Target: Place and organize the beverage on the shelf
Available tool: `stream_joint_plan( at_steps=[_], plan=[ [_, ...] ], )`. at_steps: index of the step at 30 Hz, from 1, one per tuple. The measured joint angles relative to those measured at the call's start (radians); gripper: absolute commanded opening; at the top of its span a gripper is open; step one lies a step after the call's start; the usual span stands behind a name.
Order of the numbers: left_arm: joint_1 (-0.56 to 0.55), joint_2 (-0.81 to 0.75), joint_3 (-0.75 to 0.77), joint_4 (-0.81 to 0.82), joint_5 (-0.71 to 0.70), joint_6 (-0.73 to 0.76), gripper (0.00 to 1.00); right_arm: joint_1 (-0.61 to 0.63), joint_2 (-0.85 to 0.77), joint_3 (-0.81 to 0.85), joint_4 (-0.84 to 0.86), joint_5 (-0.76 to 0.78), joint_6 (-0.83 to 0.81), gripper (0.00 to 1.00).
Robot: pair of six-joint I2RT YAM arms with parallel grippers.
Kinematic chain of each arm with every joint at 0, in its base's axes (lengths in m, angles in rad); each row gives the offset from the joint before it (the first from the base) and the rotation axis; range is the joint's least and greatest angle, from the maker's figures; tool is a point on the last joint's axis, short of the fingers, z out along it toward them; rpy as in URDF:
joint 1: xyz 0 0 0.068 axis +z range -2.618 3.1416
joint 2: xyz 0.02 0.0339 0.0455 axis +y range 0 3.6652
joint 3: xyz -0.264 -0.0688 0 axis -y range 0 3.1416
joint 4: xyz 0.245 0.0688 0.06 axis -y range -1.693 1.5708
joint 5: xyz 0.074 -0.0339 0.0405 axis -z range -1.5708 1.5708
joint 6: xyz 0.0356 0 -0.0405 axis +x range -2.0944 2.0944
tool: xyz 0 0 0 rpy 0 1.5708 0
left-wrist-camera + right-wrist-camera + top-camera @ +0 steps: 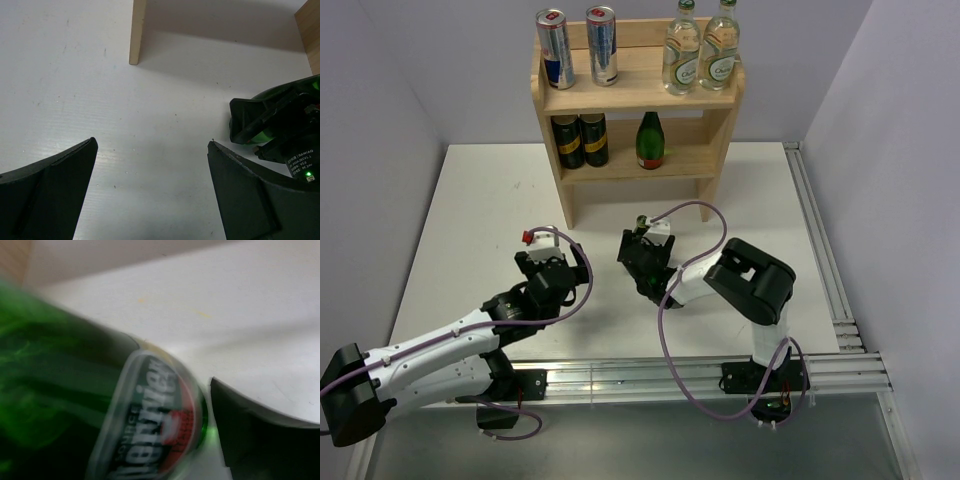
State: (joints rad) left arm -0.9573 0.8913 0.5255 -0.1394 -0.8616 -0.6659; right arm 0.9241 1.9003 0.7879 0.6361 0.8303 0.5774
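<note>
A green glass bottle (65,390) with a white-and-red label fills the right wrist view, blurred, between my right gripper's jaws. The one finger (260,440) that shows stands a thin strip off the glass; the other is hidden. From above, only the bottle's top (640,223) pokes out past the right gripper (642,242), in front of the shelf (640,75). My left gripper (152,145) hangs open and empty over bare table, left of the right one (548,262). On the shelf's top stand two silver-and-blue cans (555,48) and two clear bottles (681,50).
The lower tier holds two dark, gold-labelled drinks (580,140) at the left and one green bottle (650,140) in the middle. A shelf leg (137,30) stands ahead of the left gripper. Purple cables loop over both arms. A metal rail (820,260) runs along the table's right edge.
</note>
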Motion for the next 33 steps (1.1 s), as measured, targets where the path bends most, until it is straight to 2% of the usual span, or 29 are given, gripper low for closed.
stream_joint_plan(
  at_steps=[1, 2, 3, 4, 5, 6, 8, 13, 17, 24, 28, 33],
  plan=[
    [0.0, 0.003, 0.0, 0.0, 0.0, 0.0, 0.99, 0.0, 0.0, 0.0, 0.005, -0.006, -0.002, 0.65],
    [0.0, 0.005, 0.0, 0.0, 0.0, 0.0, 0.99, 0.0, 0.001, 0.003, 0.005, -0.004, -0.017, 0.58],
    [0.0, 0.005, 0.0, 0.0, 0.0, 0.0, 0.99, -0.002, 0.0, 0.005, 0.007, -0.002, -0.013, 0.41],
    [0.0, 0.005, 0.0, 0.0, 0.0, 0.0, 0.99, -0.005, 0.0, 0.006, 0.006, -0.005, -0.018, 0.3],
    [0.0, 0.005, 0.0, 0.0, 0.0, 0.0, 0.99, -0.007, 0.001, 0.006, 0.003, -0.009, -0.021, 0.23],
    [0.0, 0.005, 0.0, 0.0, 0.0, 0.0, 0.99, -0.009, 0.0, 0.008, 0.0, -0.008, -0.022, 0.1],
    [0.0, 0.005, 0.0, 0.0, 0.0, 0.0, 0.99, -0.011, -0.002, 0.012, -0.013, -0.01, -0.022, 0.0],
    [0.0, 0.005, 0.0, 0.0, 0.0, 0.0, 0.99, -0.014, -0.08, -0.012, -0.127, -0.031, -0.021, 0.0],
    [0.0, 0.005, 0.0, 0.0, 0.0, 0.0, 0.99, -0.015, -0.256, -0.05, -0.281, -0.021, -0.031, 0.0],
    [0.0, 0.005, 0.0, 0.0, 0.0, 0.0, 0.99, -0.016, -0.564, -0.013, -0.401, 0.06, -0.097, 0.0],
    [0.0, 0.005, 0.0, 0.0, 0.0, 0.0, 0.99, -0.026, -0.621, 0.063, -0.432, 0.091, -0.162, 0.0],
    [0.0, -0.004, 0.0, -0.001, 0.0, 0.0, 0.99, -0.076, -0.618, 0.147, -0.449, 0.093, -0.243, 0.0]
  ],
)
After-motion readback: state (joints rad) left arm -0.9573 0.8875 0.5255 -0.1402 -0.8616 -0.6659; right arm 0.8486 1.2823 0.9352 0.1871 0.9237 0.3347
